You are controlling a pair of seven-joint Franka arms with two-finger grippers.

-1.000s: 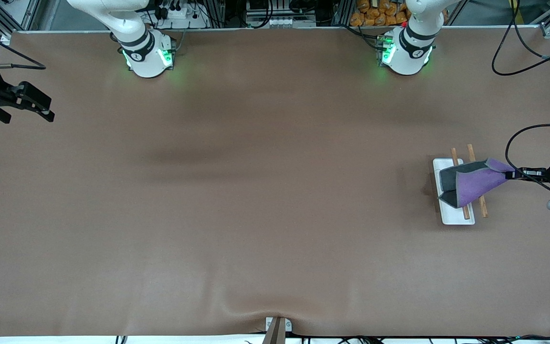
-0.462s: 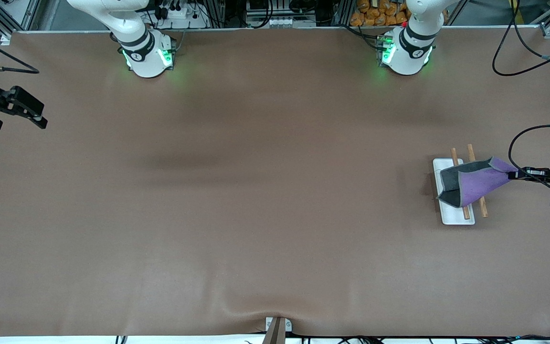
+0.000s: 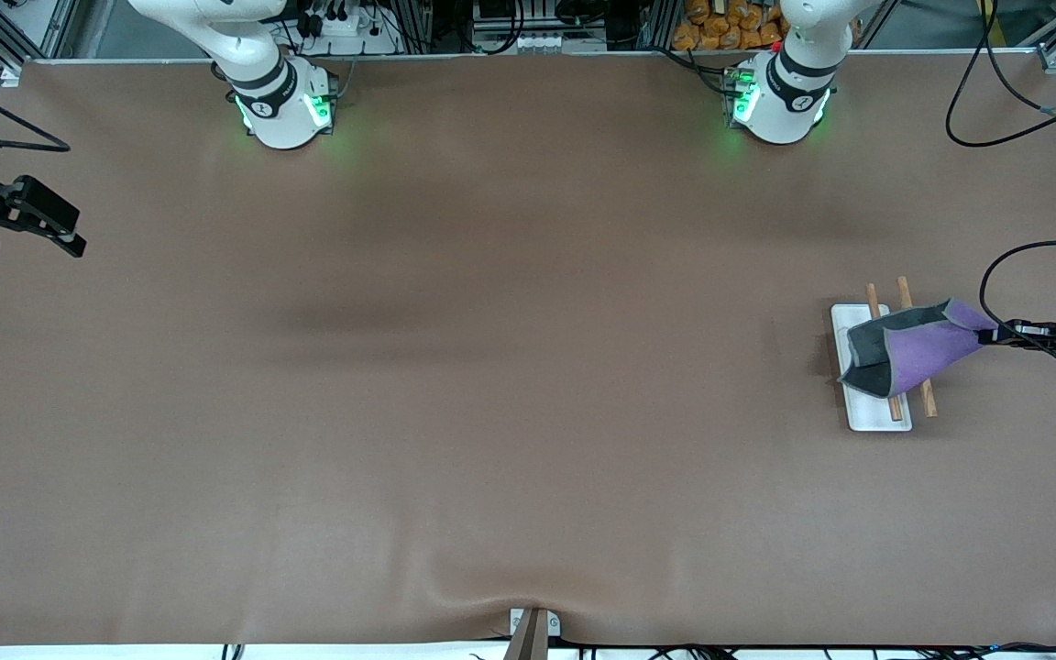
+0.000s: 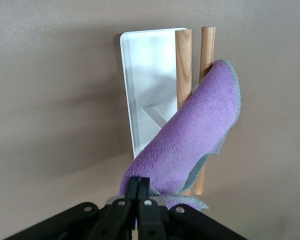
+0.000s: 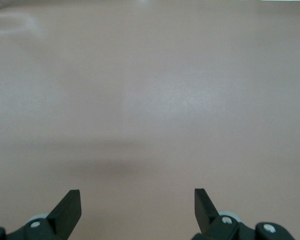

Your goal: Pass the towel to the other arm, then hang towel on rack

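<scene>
In the front view, a brown table [image 3: 491, 385] is seen with the rack [image 3: 869, 367], a small white flat rectangular base carrying two thin parallel brown wooden rods, set toward the left arm's end. A purple towel with a grey underside [image 3: 913, 353] is draped over the rods and stretched out to the left gripper [image 3: 994, 335], whose fingers are clamped on one corner of the cloth. The left arm is seen reaching in from the table's edge, its gripper held well above the table and pointing steeply down, with a black cable looped above it. The right gripper [image 3: 28, 229] is held over the table's edge at the right arm's end, its black fingers spread apart and nothing held; that arm waits.

In the left wrist view, the left gripper [image 4: 138, 192] is shown pinched shut on the purple towel [image 4: 190, 140], which rises from the fingers and lies across both wooden rods [image 4: 184, 65] above the rack's white base [image 4: 145, 85].

In the right wrist view, the right gripper [image 5: 137, 205] is shown with its fingers [image 5: 70, 202] wide apart over the bare brown table [image 5: 150, 90].
</scene>
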